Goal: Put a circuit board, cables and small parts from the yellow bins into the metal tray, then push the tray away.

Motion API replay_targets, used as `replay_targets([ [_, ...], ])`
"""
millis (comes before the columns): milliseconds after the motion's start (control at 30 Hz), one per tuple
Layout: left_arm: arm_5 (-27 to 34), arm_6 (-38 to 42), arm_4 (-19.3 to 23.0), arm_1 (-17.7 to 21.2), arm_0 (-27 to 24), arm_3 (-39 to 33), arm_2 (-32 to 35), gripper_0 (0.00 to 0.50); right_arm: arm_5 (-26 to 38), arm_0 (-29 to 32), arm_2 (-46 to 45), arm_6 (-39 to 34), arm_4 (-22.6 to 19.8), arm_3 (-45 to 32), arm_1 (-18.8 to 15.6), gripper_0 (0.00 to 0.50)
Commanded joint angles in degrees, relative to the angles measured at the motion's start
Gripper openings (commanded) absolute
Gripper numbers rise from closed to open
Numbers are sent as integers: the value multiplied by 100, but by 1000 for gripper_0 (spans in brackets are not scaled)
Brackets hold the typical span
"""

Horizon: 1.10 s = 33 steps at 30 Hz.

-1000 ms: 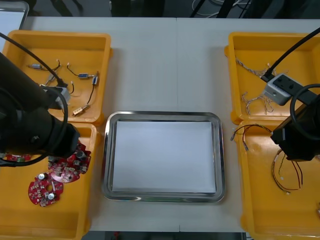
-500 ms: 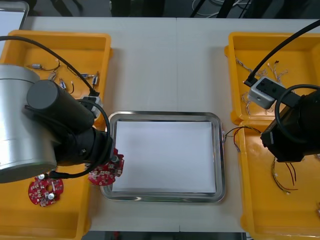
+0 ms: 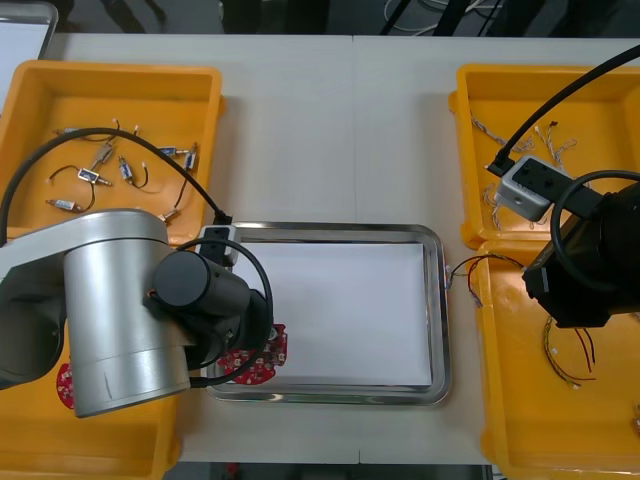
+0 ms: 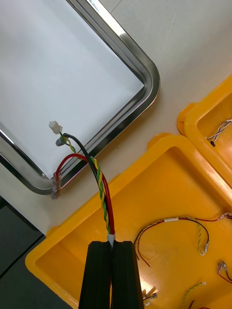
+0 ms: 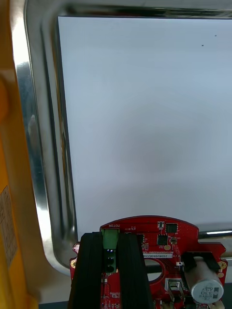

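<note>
A round red circuit board hangs over the front-left corner of the metal tray. My left gripper is shut on the board's green connector. From the front, the board peeks out under the left arm at the tray's rim. My right gripper is shut on a red and yellow cable that also has a black strand. It holds the cable above the near right yellow bin. The cable's free ends dangle at the tray's right edge.
Small metal parts lie in the far left bin, and another red board sits in the near left bin. The far right bin holds twisted cables. More red and yellow cables lie in the near right bin.
The left arm has swung right out of the near left bin, carrying the board to the tray's front-left corner. The right arm has drawn its cable toward the tray and now holds still.
</note>
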Motion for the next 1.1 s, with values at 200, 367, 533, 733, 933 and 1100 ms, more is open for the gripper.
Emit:
replay_targets([
  [200,-544,51,-505,-222,-218,558,-555,0,-34,-156,56,-119,-91,-188,-208,0],
  [367,-693,122,-733,-275,-209,848,-766,0,-34,-156,56,-101,-91,-196,-217,0],
  [533,-764,201,-812,-284,-218,910,-854,0,-34,-148,56,-101,-100,-196,-217,0],
  [733,-790,341,-830,-284,-209,910,-907,1,-34,-148,56,-92,-100,-205,-217,0],
  [933,-904,421,-839,-293,-209,1077,-916,2,-7,-156,65,-83,-117,-205,-217,0],
  [1100,-1071,438,-882,-319,-209,1235,-924,2,1,-156,65,-75,-126,-214,-217,0],
])
